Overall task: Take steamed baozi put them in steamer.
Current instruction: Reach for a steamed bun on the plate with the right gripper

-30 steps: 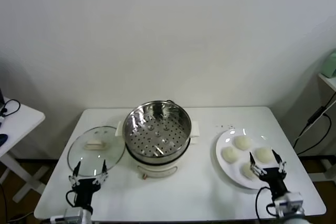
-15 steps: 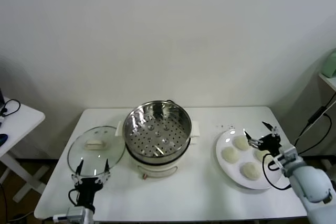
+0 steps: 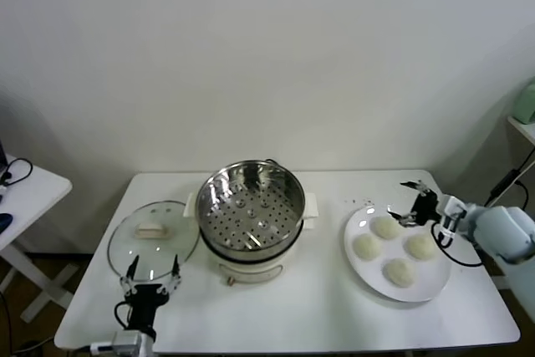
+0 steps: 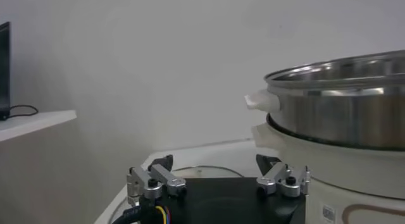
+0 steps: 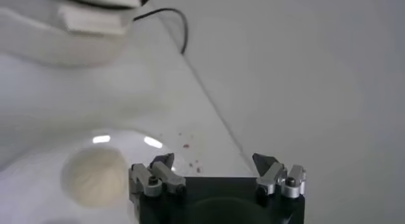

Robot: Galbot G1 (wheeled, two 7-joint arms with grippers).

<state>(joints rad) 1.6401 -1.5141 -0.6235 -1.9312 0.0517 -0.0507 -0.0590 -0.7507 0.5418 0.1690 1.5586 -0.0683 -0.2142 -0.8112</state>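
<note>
Four cream-white baozi lie on a white plate (image 3: 368,272) at the table's right: one at the back (image 3: 385,226), one left (image 3: 365,246), one right (image 3: 420,246), one front (image 3: 399,271). The steel steamer (image 3: 250,206) with its perforated tray stands at the middle, with no bun in it. My right gripper (image 3: 411,203) is open, hovering just behind and right of the back baozi. In the right wrist view one baozi (image 5: 93,176) shows beside the open right gripper (image 5: 213,159). My left gripper (image 3: 151,270) is open near the front left, by the glass lid; in the left wrist view (image 4: 215,161) it is empty.
A round glass lid (image 3: 153,239) lies flat left of the steamer. The steamer's side (image 4: 342,111) fills the right part of the left wrist view. A small white side table (image 3: 25,190) stands at far left. A cable hangs at the right edge.
My right arm has swung from the plate's front edge up and back, now reaching in from the right behind the baozi. The left gripper has crept slightly to the right.
</note>
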